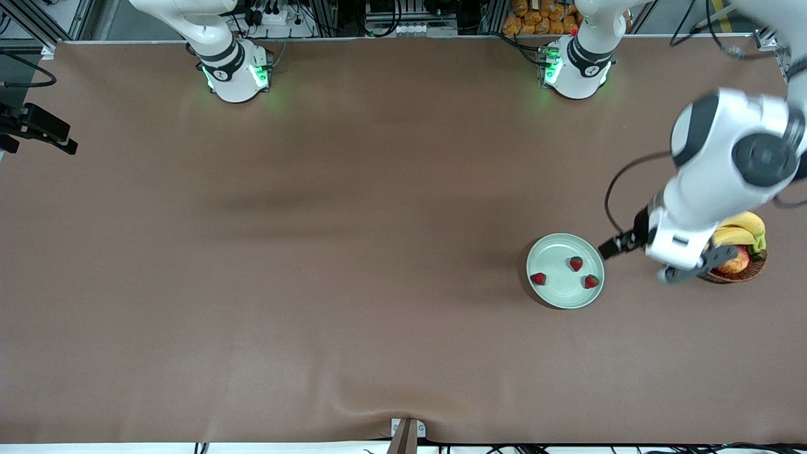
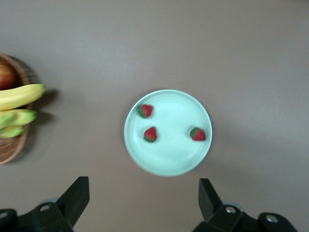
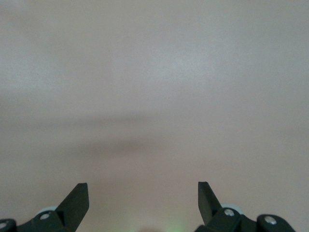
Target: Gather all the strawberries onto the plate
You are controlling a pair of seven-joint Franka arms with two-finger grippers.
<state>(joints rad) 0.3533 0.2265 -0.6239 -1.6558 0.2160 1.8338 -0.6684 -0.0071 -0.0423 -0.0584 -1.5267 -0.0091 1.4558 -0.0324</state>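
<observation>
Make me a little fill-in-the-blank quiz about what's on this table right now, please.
1. The number of strawberries lying in the plate is ____.
2. The bananas lie in a wicker ____.
3. The left gripper holds nothing; its fingers stand ____.
4. The right gripper is over bare ____.

Missing words: three; basket; open; table

Even overhead light, slight motion blur

Brown table (image 1: 315, 252) w/ mint plate (image 1: 555, 296) and wicker basket (image 1: 753, 268) side by side nr left arm's end.
</observation>
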